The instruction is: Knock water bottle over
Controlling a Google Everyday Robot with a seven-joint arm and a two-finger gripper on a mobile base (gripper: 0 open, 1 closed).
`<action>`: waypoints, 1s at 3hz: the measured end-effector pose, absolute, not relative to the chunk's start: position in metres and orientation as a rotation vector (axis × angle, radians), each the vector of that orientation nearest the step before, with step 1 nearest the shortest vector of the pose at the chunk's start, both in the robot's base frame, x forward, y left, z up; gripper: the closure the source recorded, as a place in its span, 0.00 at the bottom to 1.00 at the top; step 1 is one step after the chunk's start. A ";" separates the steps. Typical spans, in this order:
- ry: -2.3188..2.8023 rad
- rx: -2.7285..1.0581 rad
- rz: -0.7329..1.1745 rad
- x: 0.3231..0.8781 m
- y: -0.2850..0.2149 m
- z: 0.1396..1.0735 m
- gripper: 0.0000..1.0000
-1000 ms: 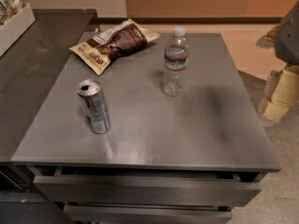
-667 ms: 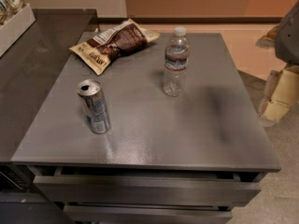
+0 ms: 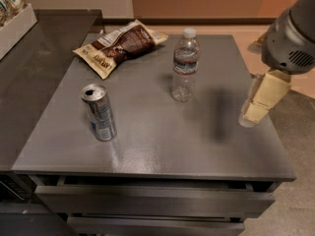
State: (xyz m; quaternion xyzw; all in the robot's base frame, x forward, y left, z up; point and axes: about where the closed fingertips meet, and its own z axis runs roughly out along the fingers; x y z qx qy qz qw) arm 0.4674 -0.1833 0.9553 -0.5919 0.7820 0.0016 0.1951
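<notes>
The grey worktop (image 3: 162,146) fills most of the view, with drawer fronts (image 3: 152,203) under its near edge and a darker counter (image 3: 29,77) butting against its left side. My arm's grey housing (image 3: 290,38) hangs above the right edge. Below it my cream-coloured jaws slant down and leftward over the worktop's right margin. They stand fully open and grip nothing. A brown-and-cream snack bag (image 3: 118,45) lies flat near the far left corner. The water bottle (image 3: 185,65) stands upright at the far middle, white cap on, well apart from my jaws. The opened drink can (image 3: 99,112) stands upright towards the near left.
</notes>
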 end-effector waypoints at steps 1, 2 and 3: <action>2.141 -1.584 0.132 0.503 -0.147 0.934 0.00; 2.089 -1.499 0.219 0.536 -0.122 0.924 0.00; 2.043 -1.423 0.270 0.561 -0.106 0.922 0.00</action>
